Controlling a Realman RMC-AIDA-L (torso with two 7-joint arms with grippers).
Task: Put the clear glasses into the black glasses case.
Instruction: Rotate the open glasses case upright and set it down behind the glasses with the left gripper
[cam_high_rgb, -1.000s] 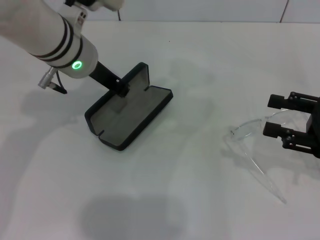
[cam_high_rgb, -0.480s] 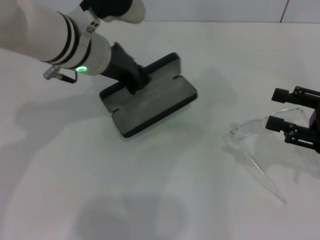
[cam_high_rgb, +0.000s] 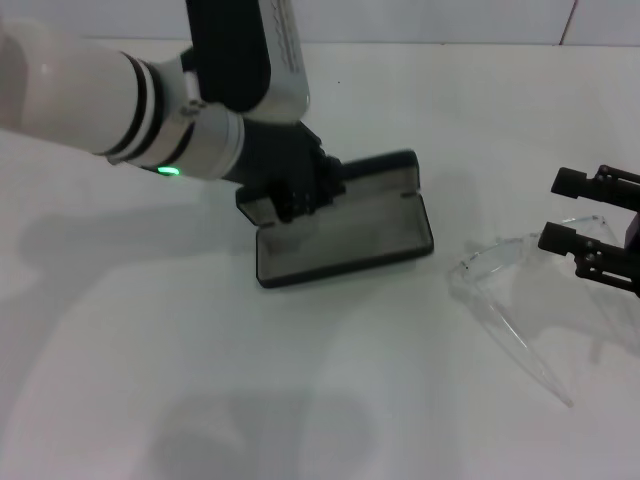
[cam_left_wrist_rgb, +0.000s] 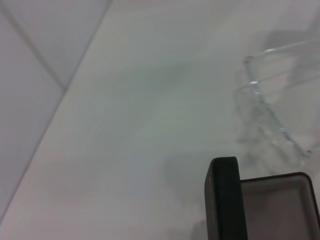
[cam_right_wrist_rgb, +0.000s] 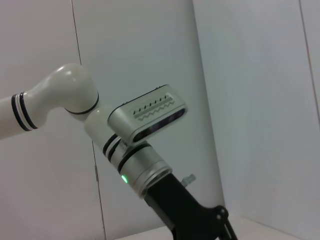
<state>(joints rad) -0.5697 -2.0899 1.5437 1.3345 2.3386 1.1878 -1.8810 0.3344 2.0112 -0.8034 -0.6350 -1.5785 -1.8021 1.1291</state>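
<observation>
The black glasses case (cam_high_rgb: 350, 235) is held open above the white table, grey lining up, lid (cam_high_rgb: 385, 172) raised at the far side. My left gripper (cam_high_rgb: 298, 200) is shut on the middle of the case's far side, the hinge side. The left wrist view shows a corner of the case (cam_left_wrist_rgb: 225, 200) with the clear glasses (cam_left_wrist_rgb: 272, 125) beyond it. The clear glasses (cam_high_rgb: 497, 258) rest on the table right of the case, one temple arm reaching toward the front. My right gripper (cam_high_rgb: 566, 211) hovers open at the right edge, its fingers just beside the lens end.
The white table (cam_high_rgb: 300, 400) runs wide in front of and behind the case. A grey wall stands at the back. In the right wrist view the left arm (cam_right_wrist_rgb: 135, 150) shows against wall panels.
The left gripper has carried the open case to the right, toward the glasses, turning it as it went. The right gripper has drifted slightly right and up, away from the lens.
</observation>
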